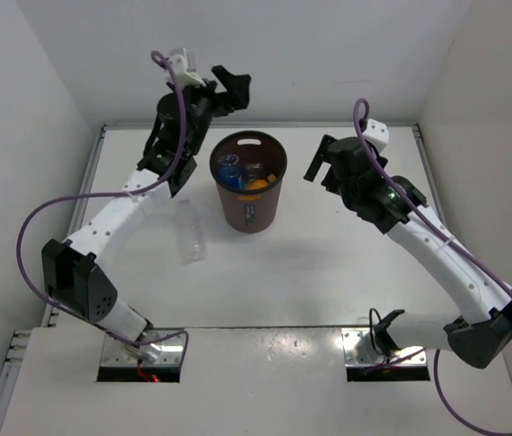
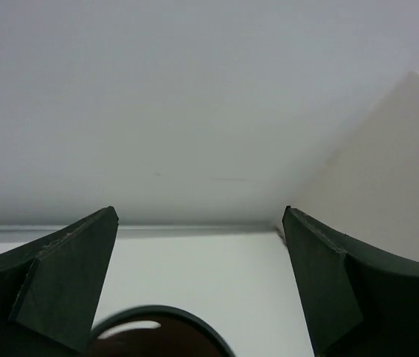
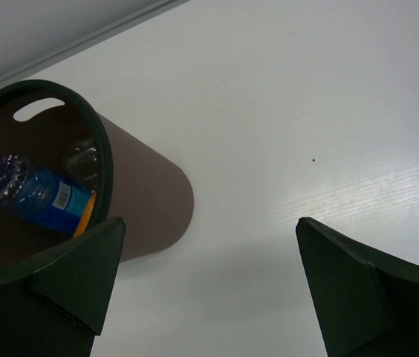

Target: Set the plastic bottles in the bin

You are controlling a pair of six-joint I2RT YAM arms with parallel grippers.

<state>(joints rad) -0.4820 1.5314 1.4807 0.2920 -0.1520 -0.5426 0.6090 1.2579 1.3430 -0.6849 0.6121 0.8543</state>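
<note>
Bottles: in the top view a blue one (image 1: 230,168) and an orange one (image 1: 260,184) sit in the bin (image 1: 251,213); a clear one (image 1: 189,232) lies left of it. Left wrist view: left gripper (image 2: 202,253) open, empty, above the far rim. Right wrist view: right gripper (image 3: 209,253) open, empty. The lying bottle may roll away when pinched.

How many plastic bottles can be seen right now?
4. In the bin: blue-tinted bottle, orange bottle, partly hidden clear bottle. On the table left of it: slim clear bottle.

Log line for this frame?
left gripper: open, above bin rim | right gripper: open, beside bin | binned: blue-labelled bottle, orange bottle | on table: clear bottle
</note>
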